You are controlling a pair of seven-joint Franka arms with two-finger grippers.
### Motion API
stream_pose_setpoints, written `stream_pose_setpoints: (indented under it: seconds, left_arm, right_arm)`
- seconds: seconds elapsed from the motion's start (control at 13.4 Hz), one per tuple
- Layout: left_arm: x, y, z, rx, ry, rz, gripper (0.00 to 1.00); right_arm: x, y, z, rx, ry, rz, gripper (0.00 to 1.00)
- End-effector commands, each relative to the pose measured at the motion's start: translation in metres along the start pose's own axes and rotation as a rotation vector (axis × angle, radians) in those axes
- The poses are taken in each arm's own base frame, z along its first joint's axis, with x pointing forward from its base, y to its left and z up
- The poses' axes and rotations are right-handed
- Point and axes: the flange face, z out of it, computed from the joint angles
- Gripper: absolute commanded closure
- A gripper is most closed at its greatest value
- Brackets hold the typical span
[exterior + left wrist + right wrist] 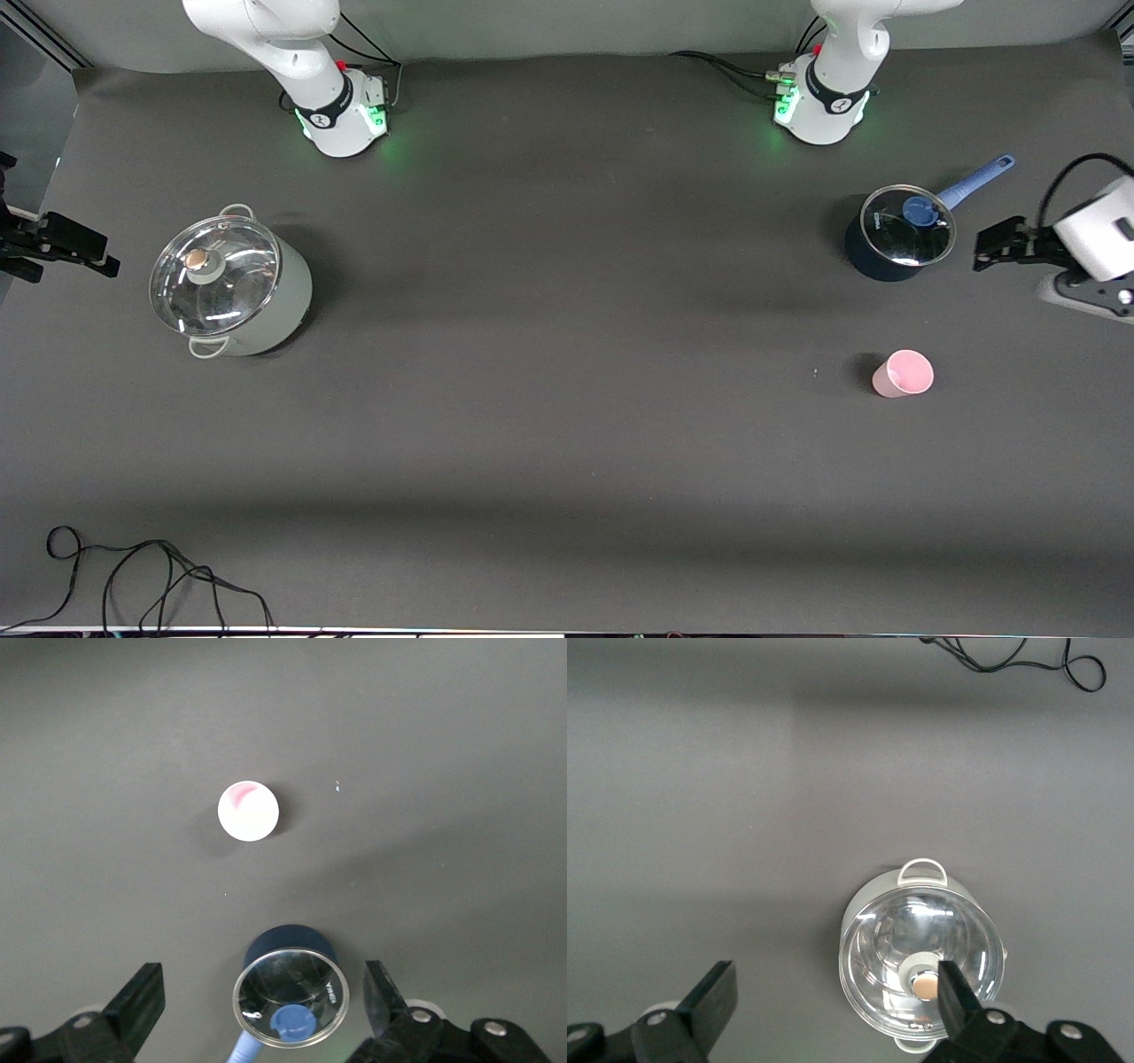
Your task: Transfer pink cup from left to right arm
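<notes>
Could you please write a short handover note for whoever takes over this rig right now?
Left gripper: open, empty, high above the blue saucepan at the left arm's end of the table.
Right gripper: open, empty, waiting above the big lidded pot at the right arm's end.
Pink cup: upright on the table, nearer the front camera than the saucepan, untouched.
Done: nothing yet.
Left: left arm picks up the cup, passes it to the right gripper.
</notes>
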Motion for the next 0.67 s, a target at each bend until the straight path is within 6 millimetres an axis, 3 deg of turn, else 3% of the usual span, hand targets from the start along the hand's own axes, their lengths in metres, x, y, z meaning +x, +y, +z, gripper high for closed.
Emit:
stream_pose_setpoints:
  seconds: [0.0,0.3,0.59]
  left_arm:
    - [-0.015,-0.045,0.01,-0.052,0.052,0.204,0.0]
    - [-0.034,-0.103,0.034,-0.131,0.173,0.522,0.0]
    - [-0.064,-0.183,0.101,-0.253,0.409,0.77,0.0]
  right_arm:
    - [0.001,0.001,-0.005,-0.011,-0.005,0.001,0.0]
    - [0.002,-0.001,-0.004,-0.006,-0.008,0.007,0.0]
    - [0.004,-0.006,-0.001,-0.006,-0.012,0.0,0.0]
